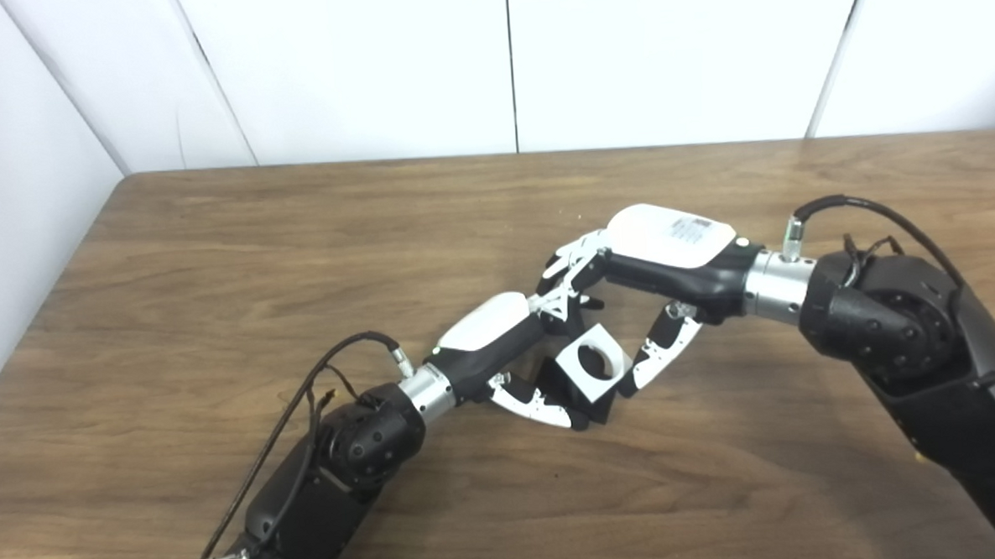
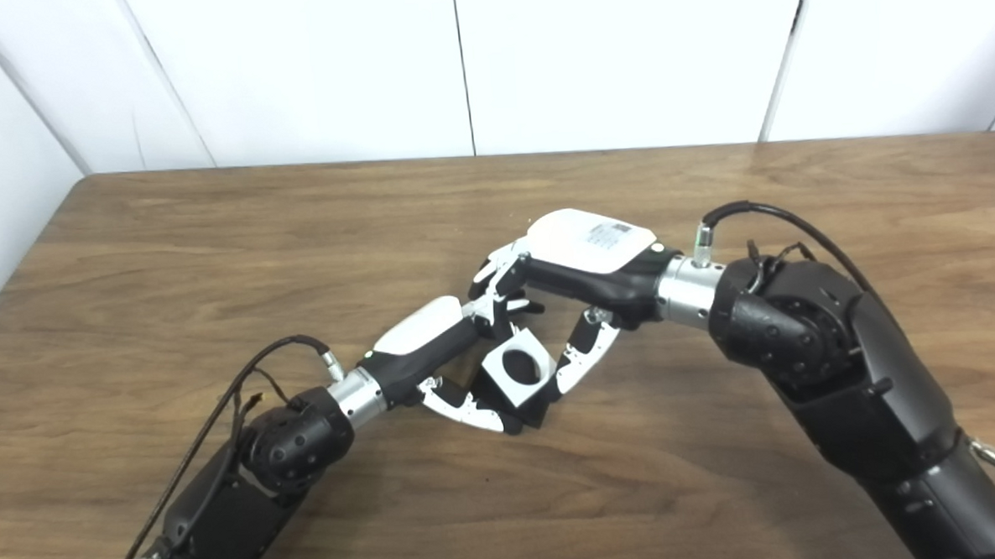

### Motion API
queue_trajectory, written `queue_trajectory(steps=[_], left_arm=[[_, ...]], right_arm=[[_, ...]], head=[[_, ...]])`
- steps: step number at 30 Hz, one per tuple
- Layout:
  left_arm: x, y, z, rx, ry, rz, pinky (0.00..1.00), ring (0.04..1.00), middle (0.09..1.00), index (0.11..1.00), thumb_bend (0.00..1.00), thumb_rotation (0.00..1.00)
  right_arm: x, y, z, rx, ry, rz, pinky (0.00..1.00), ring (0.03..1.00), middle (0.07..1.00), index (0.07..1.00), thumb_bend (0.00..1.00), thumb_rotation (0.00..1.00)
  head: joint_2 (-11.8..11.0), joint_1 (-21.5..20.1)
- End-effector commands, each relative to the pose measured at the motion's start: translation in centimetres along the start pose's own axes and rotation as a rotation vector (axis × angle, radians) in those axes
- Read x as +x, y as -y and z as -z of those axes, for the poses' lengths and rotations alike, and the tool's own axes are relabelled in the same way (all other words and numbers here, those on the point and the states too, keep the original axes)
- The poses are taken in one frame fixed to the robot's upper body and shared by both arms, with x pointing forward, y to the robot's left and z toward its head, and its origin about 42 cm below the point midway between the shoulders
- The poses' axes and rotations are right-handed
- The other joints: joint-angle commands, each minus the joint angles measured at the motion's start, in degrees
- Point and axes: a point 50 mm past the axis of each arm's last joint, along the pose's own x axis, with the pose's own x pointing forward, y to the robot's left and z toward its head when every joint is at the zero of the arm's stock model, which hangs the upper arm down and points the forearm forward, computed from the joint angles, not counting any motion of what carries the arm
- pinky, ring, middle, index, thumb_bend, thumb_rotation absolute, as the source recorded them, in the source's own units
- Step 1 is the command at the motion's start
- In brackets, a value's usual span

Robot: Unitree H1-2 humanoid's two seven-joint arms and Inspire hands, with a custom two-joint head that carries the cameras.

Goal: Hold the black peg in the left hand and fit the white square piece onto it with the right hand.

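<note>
Nearing the finish at mid-bench (image 1: pixel 210 242): left hand (image 1: pixel 500 338) curling round the black peg (image 1: pixel 583 402), square (image 1: pixel 593 361) sitting on it, right hand (image 1: pixel 656 264) bracketing the square, fingers partly spread, firm hold impossible to confirm, final seating and letting go remaining.

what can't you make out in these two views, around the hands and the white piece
- Black peg: not separately visible in either eye view; dark shapes beneath the white square piece merge with the left hand and its black fingers.
- Whether the piece is seated on anything: its round hole shows only darkness.
- Right hand contact: its fingers overlap the left hand, but its thumb shows beside the piece; whether it touches is unclear.
- Both upper arms: cut off by the bottom edge.
</note>
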Motion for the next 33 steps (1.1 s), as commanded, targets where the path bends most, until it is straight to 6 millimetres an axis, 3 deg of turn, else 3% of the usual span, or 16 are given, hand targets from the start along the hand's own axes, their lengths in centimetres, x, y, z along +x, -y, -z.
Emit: queue_trajectory(steps=[1, 12, 33], left_arm=[[-1.1, 2.8, 1.8, 0.051, -0.131, 0.143, 0.99, 1.000, 0.935, 0.491, 0.52, 0.08], [-1.2, 3.0, 1.6, 0.046, -0.128, 0.142, 1.00, 1.000, 0.934, 0.492, 0.52, 0.08], [-1.5, 3.4, 1.0, 0.046, -0.122, 0.141, 0.99, 1.000, 0.931, 0.492, 0.52, 0.08]], right_arm=[[0.6, 2.3, -0.6, -0.057, 0.035, 0.053, 0.87, 0.869, 0.804, 0.479, 0.52, 0.14], [1.4, 1.2, 0.1, -0.038, 0.030, 0.025, 0.86, 0.871, 0.804, 0.479, 0.52, 0.14], [1.3, 1.1, 1.8, -0.013, -0.027, 0.015, 0.86, 0.867, 0.797, 0.479, 0.52, 0.14]], head=[[0.0, 0.0], [0.1, 0.2], [0.3, 0.1]])
